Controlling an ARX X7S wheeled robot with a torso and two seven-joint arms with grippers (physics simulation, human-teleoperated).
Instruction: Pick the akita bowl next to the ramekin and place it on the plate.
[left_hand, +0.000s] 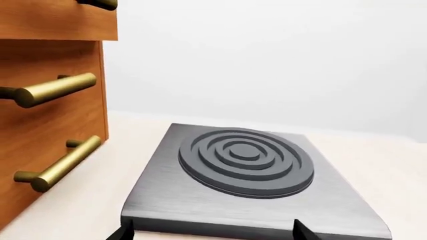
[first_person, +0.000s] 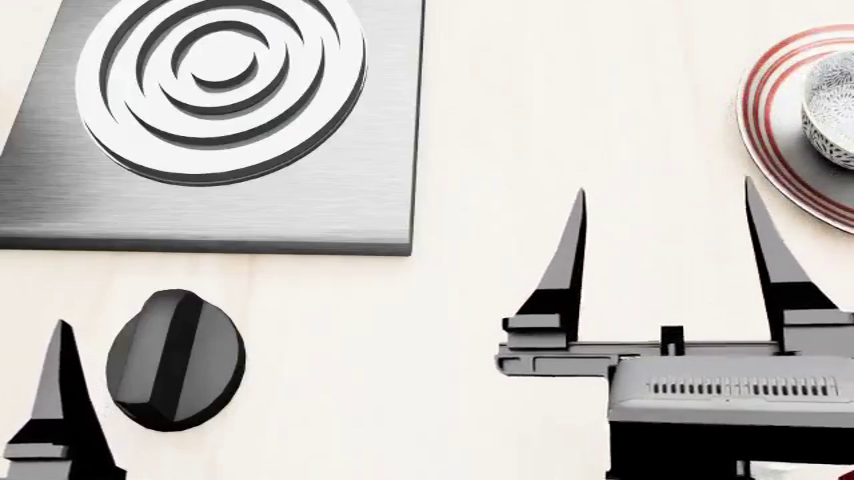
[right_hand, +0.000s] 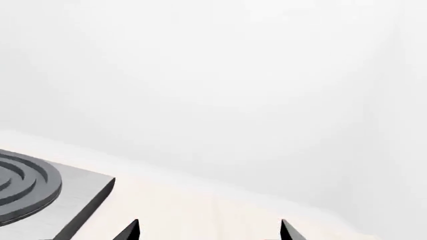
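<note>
Nearest, the right hand hangs over bare table, its two fingers spread wide with nothing between them. Of the left hand only one finger shows beside a black knob in the head view, but its wrist view shows both, spread well apart. Farther off lies the burner. At the far right edge a patterned bowl already sits in the red-ringed plate. The placing looks done; best draw the empty hand clear without brushing the plate's rim.
</note>
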